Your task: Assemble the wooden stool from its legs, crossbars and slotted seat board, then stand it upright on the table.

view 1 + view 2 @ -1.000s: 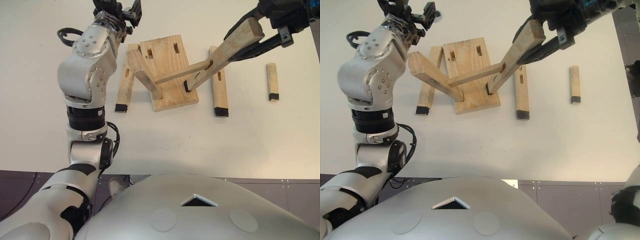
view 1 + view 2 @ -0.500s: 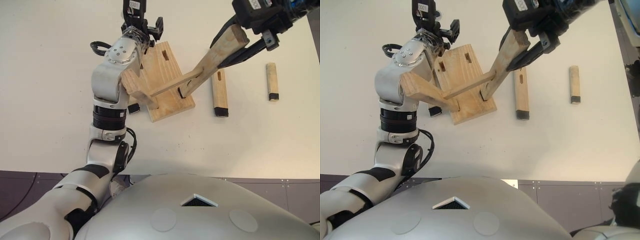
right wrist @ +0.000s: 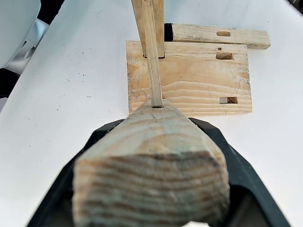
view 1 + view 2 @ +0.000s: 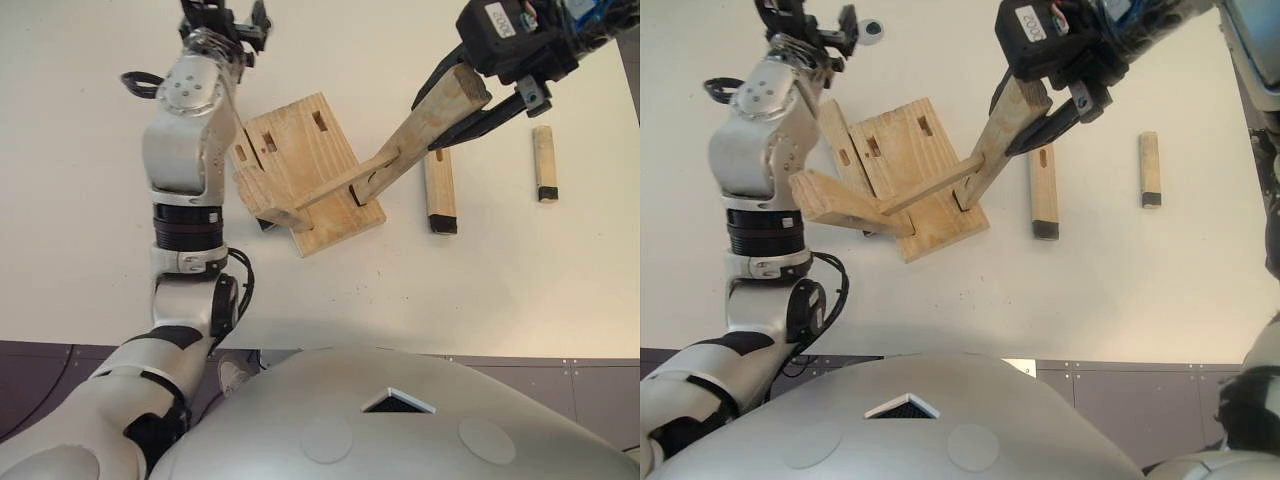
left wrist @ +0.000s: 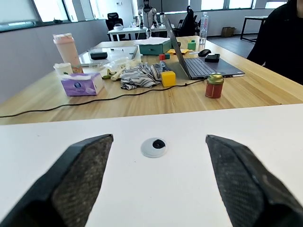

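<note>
My right gripper (image 4: 462, 100) is shut on one wooden leg (image 4: 420, 135), held tilted with its foot in the seat board. A thin crossbar (image 4: 335, 182) joins it to a second leg (image 4: 262, 198), and this frame stands in the slotted seat board (image 4: 300, 165), which lies flat on the table. In the right wrist view the held leg's end (image 3: 151, 170) is close up, with the crossbar (image 3: 150, 61) running up toward the second leg. My left gripper (image 4: 225, 12) is open above the table's far left; its fingers (image 5: 80, 175) hold nothing.
A loose leg (image 4: 840, 140) lies against the board's left side. Another leg (image 4: 438, 195) lies to the board's right, and a short piece (image 4: 543, 162) farther right. A small round disc (image 5: 154, 147) sits on the white table (image 4: 520, 290) beyond my left gripper.
My left arm swung over the board's far edge, then back out to the far left. The seat board has turned and slid nearer. The held leg frame has moved left and nearer.
</note>
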Available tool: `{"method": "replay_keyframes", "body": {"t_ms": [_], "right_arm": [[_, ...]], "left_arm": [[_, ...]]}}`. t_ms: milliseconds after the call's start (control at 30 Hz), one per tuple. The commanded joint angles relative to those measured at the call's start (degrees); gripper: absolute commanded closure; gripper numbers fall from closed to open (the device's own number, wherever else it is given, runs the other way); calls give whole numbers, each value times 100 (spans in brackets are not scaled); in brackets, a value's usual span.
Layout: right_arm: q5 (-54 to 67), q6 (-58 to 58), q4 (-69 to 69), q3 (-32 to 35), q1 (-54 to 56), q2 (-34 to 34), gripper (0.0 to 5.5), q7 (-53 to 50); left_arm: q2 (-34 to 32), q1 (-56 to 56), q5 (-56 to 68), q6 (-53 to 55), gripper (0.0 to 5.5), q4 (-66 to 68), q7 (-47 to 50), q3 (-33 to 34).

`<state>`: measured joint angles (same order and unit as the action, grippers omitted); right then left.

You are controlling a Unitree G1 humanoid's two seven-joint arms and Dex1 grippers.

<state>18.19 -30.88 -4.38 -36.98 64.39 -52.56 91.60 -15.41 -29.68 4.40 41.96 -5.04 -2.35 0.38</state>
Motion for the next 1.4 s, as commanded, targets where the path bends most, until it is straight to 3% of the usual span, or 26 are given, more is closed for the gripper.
{"method": "replay_keyframes", "body": {"t_ms": [33,133,700,1133,1167,1400], "right_arm": [[16,-418,-191,-84,-237,6,347,83],[-15,-554,-323,10,-322,-10,347,81],[-121,-475,-373,92,-402,115,347,86],[-536,-226,-101,434,-455,599,347,-73],[-550,-267,-71,460,-450,646,311,-81],[-560,-413,27,601,-425,691,216,31]], "left_arm": [[-1706,925,-82,920,247,-1224,-1425,-719],[-2412,1336,176,1586,296,-1896,-2226,-1054],[-1737,1434,1,1232,547,-719,-2429,-1890],[-883,109,-311,78,550,1737,-2432,-1705],[-856,88,-324,35,550,1818,-2425,-1669],[-807,147,-354,-86,550,2007,-2492,-1517]]}}
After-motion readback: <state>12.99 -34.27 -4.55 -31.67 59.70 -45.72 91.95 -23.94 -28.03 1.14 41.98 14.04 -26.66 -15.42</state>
